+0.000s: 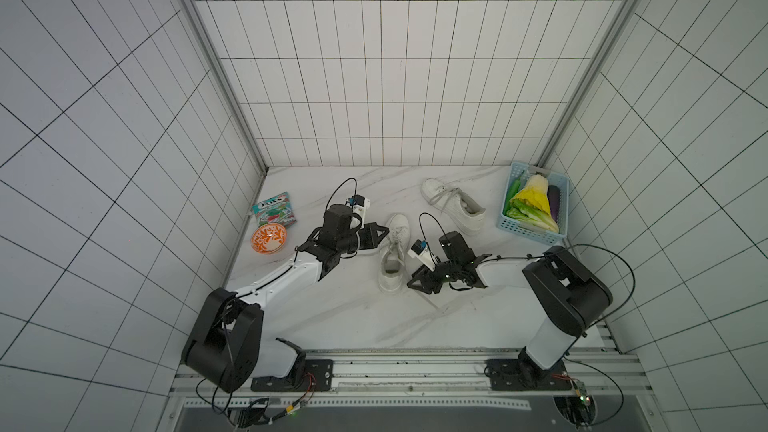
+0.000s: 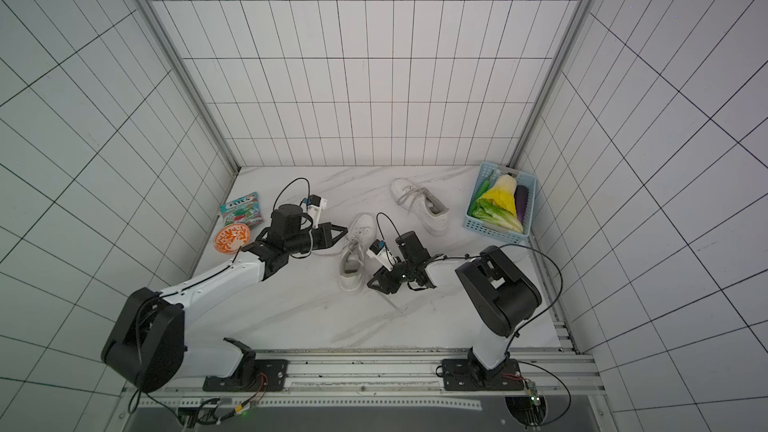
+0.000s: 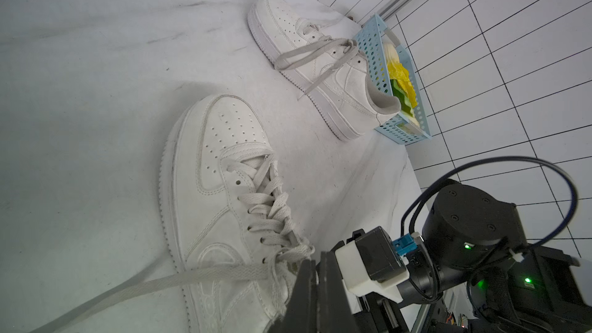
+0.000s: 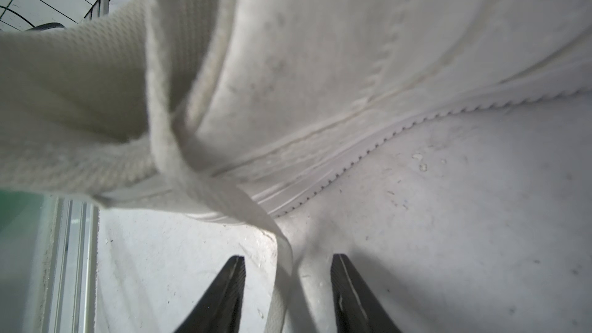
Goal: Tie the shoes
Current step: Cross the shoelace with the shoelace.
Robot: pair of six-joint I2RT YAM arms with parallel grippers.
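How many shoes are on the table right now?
2. The near shoe lies in the middle; the far shoe sits farther back, beside the blue basket. None seems hidden.

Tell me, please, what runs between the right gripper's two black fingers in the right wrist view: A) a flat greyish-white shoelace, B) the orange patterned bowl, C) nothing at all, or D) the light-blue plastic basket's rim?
A: the flat greyish-white shoelace of the white sneaker runs into the gap between the right gripper's spread fingers, not clamped.
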